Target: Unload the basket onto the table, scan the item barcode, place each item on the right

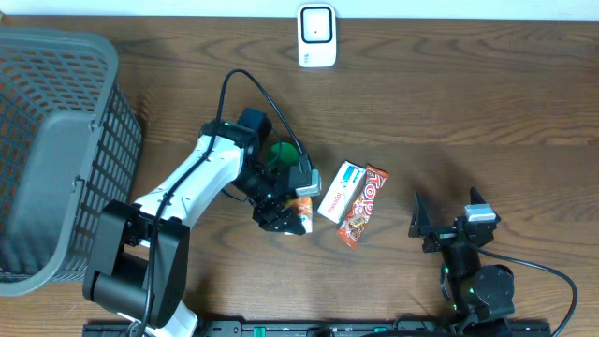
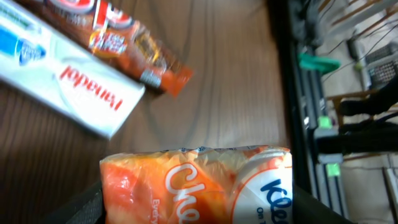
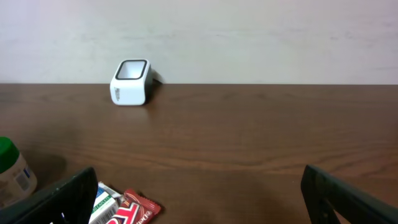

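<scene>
One item, the orange tissue pack, is being gripped by the half-closed left gripper at mid-table, well apart from the white scanner, so scanning is being judged not yet done, the right gripper gaping wide and empty.

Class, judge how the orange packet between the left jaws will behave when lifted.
The orange packet has wrinkled, puffy film, so it probably squashes and sags rather than staying stiff. The glossy wrap may slip. It looks light for its bulk, likely soft filling.
</scene>
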### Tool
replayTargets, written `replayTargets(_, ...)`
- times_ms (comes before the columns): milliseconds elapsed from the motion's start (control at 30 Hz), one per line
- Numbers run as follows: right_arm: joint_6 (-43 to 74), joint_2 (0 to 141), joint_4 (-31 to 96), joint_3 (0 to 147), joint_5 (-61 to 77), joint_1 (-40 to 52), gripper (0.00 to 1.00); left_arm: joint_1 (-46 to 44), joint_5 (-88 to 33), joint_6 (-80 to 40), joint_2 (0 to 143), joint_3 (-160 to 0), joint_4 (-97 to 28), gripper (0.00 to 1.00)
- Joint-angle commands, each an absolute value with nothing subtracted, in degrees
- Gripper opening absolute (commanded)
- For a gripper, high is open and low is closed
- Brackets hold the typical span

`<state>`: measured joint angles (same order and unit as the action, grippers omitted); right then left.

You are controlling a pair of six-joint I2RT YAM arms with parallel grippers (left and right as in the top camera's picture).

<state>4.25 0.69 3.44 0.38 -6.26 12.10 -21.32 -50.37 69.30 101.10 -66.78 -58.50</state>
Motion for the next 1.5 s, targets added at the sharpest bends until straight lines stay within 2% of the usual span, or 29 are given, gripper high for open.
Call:
replayTargets(0, 3.77, 0.32, 3.66, 0.32, -6.61, 12.47, 0.99, -21.34, -43.24, 69.14, 100.97, -66.54, -57.74, 0.68)
replayTargets(433, 3.77, 0.32, 3.66, 0.32, -6.61, 12.47, 0.99, -22.13, -36.53, 69.19, 100.99, -59.83, -43.11, 0.68)
replayTargets(833, 3.77, 0.32, 3.66, 0.32, -6.61, 12.47, 0.99, -23.29, -36.56, 69.19, 103.28, -54.04, -36.75, 0.68)
replayTargets(867, 3.77, 0.32, 3.66, 0.32, -6.61, 12.47, 0.99, -23.29, -36.42, 69.19, 103.77, -53.82, -36.75, 0.7)
replayTargets(900, 3.77, 0.32, 3.66, 0.32, -6.61, 12.47, 0.99, -23.29, -36.1, 69.17, 104.2, -53.74, -36.75, 0.89)
replayTargets(933, 3.77, 0.32, 3.64, 0.32, -6.61, 12.47, 0.99, -23.29, -35.4, 69.14, 104.55, -53.74, -36.77, 0.99)
replayTargets(1100, 3.77, 0.32, 3.66, 0.32, -6.61, 12.47, 0.99, -23.29, -31.46, 68.75, 104.03, -53.87, -36.93, 0.99)
replayTargets(1200, 3.77, 0.32, 3.66, 0.32, -6.59, 12.47, 0.99, -23.29, -30.13, 64.14, 101.86, -54.06, -37.32, 0.99)
replayTargets(1467, 3.77, 0.32, 3.66, 0.32, -6.61, 12.47, 0.99, -24.95, -30.15, 61.56, 84.09, -54.19, -39.75, 0.99)
